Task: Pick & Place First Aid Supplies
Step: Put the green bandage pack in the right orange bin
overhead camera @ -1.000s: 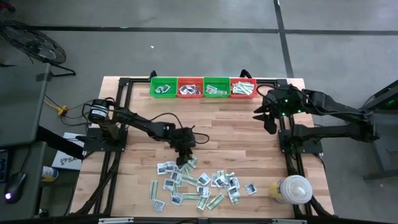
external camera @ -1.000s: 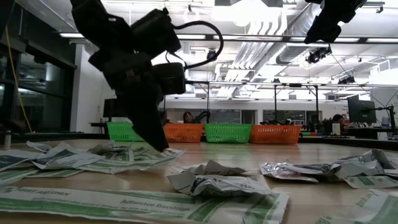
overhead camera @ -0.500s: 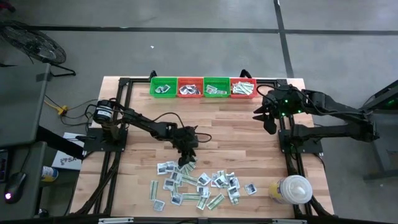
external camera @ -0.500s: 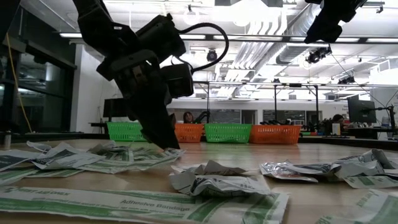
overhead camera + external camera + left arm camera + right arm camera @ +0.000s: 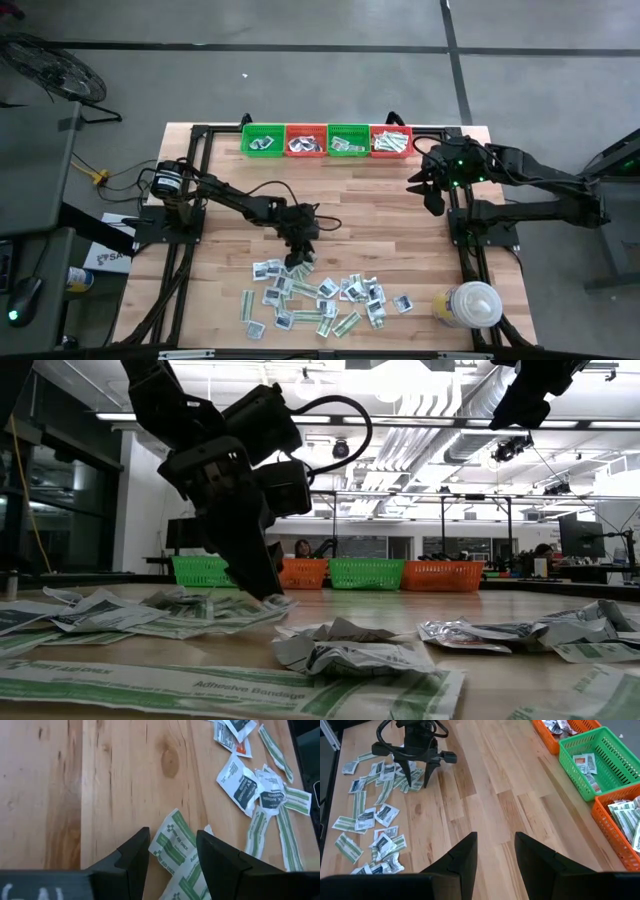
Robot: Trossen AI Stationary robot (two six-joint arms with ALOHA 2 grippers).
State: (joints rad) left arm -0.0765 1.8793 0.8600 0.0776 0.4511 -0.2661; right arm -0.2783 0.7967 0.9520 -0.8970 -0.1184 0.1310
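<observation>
Green-striped packet (image 5: 172, 842) lies between the left end effector (image 5: 170, 851) fingers — spread, tips down; right end effector (image 5: 492, 851) released.

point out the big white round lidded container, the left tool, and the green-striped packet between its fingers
big white round lidded container (image 5: 473, 302), high view, lid centre
left tool (image 5: 172, 851), left wrist view, midway between fingertips
green-striped packet (image 5: 171, 841), left wrist view, printed face

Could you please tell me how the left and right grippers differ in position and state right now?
The left gripper is down at the packet pile, straddling a green-striped packet; the right gripper waits raised by the baskets, over bare table. Both have open jaws, empty.
</observation>
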